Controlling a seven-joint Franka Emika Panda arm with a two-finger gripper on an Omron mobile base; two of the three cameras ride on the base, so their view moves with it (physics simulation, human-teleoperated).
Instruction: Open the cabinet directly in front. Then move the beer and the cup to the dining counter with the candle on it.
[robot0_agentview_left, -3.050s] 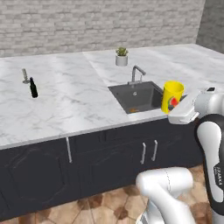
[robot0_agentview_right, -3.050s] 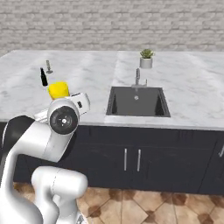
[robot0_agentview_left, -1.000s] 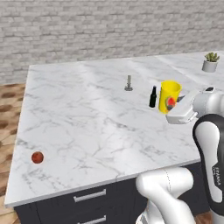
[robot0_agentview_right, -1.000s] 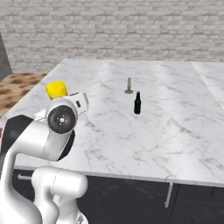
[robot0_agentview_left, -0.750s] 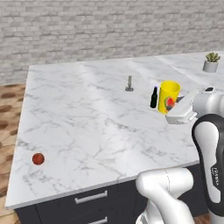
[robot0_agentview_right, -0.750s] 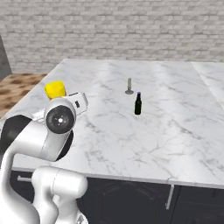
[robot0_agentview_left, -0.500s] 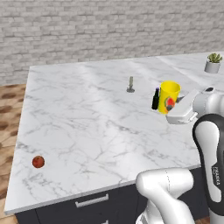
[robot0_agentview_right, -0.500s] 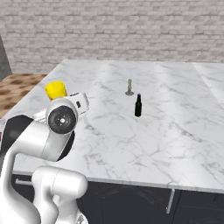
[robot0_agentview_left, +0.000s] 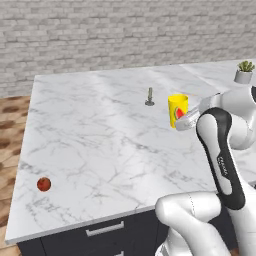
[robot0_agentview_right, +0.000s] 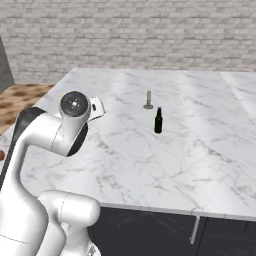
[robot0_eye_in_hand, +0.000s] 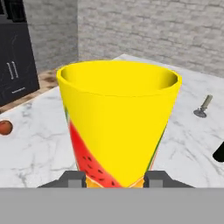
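Note:
My gripper (robot0_eye_in_hand: 114, 179) is shut on the yellow cup (robot0_eye_in_hand: 118, 122), which has a watermelon mark on its side, and holds it upright just above the dining counter (robot0_agentview_left: 100, 130). In the left base view the cup (robot0_agentview_left: 178, 110) hangs right of the candle (robot0_agentview_left: 149, 97), with the gripper (robot0_agentview_left: 186, 120) at its base. The beer (robot0_agentview_right: 158, 120), a small dark bottle, stands on the marble (robot0_agentview_right: 200, 150) just in front of the candle (robot0_agentview_right: 148, 100). In the hand view the candle (robot0_eye_in_hand: 203, 107) is at the right and the beer (robot0_eye_in_hand: 220, 153) is cut by the right edge.
A small red round fruit (robot0_agentview_left: 44, 184) lies near the counter's front left corner, and it also shows in the hand view (robot0_eye_in_hand: 4, 127). A potted plant (robot0_agentview_left: 244, 72) stands at the far right. Dark cabinet fronts (robot0_eye_in_hand: 15, 52) stand across the room beyond wooden floor.
The arm has carried the cup forward and a little left, toward the candle. The cup now covers the beer in the left base view, but it is in plain sight in the right base view.

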